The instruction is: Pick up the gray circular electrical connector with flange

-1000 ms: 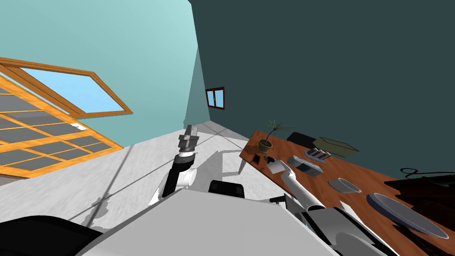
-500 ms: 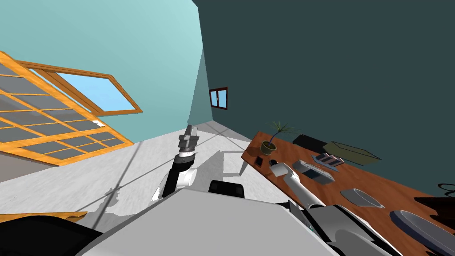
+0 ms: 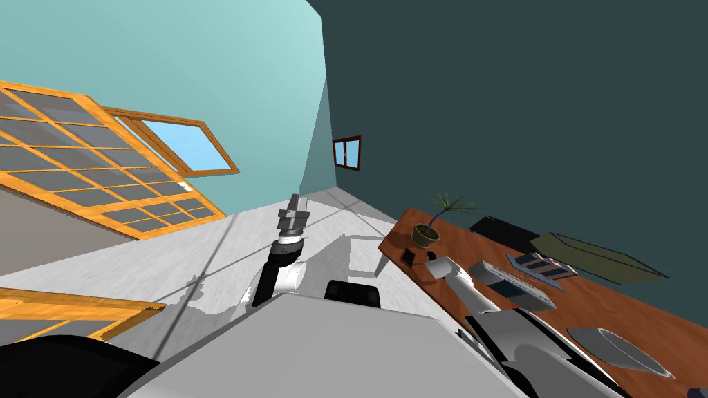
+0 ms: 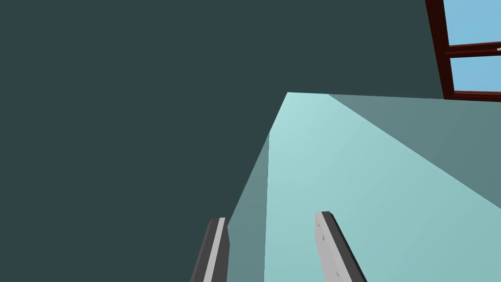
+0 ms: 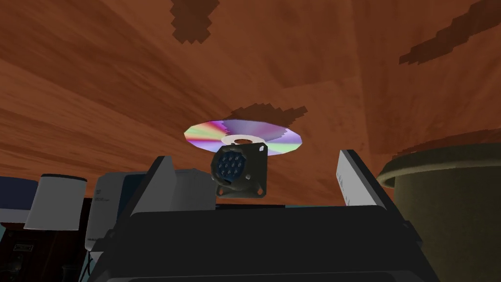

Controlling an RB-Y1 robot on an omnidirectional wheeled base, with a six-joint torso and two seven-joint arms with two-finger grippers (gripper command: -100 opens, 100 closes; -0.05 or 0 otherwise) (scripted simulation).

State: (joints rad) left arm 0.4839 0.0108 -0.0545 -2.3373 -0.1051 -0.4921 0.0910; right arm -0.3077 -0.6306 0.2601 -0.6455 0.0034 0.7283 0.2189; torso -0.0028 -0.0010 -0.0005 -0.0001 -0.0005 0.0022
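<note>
Connector (image 5: 239, 171): dark grey, flanged, on worktop (image 5: 98, 73) before disc (image 5: 284, 137), between right gripper (image 5: 254, 159) jaws, wide, untouched. Left gripper (image 3: 296, 204), frame centre: jaws parted, empty.

Dark grey connector (image 5: 239, 171); rainbow disc (image 5: 243, 137); reddish-brown grained table (image 5: 98, 73); olive pot (image 5: 450, 210).

The right gripper (image 5: 254, 156) stands with its fingers spread, and the connector (image 5: 239, 171) sits in the gap with free room on both sides. Just beyond it a shiny disc (image 5: 274, 139) lies flat on the wooden table (image 5: 98, 73), too low to block a blade. A dull plant pot (image 5: 445, 210) crowds the outside of one finger. A white cylinder (image 5: 56, 200) and a pale box (image 5: 108, 205) crowd the other. At centre left of the head view, the floor (image 3: 207, 262) lies open.
</note>
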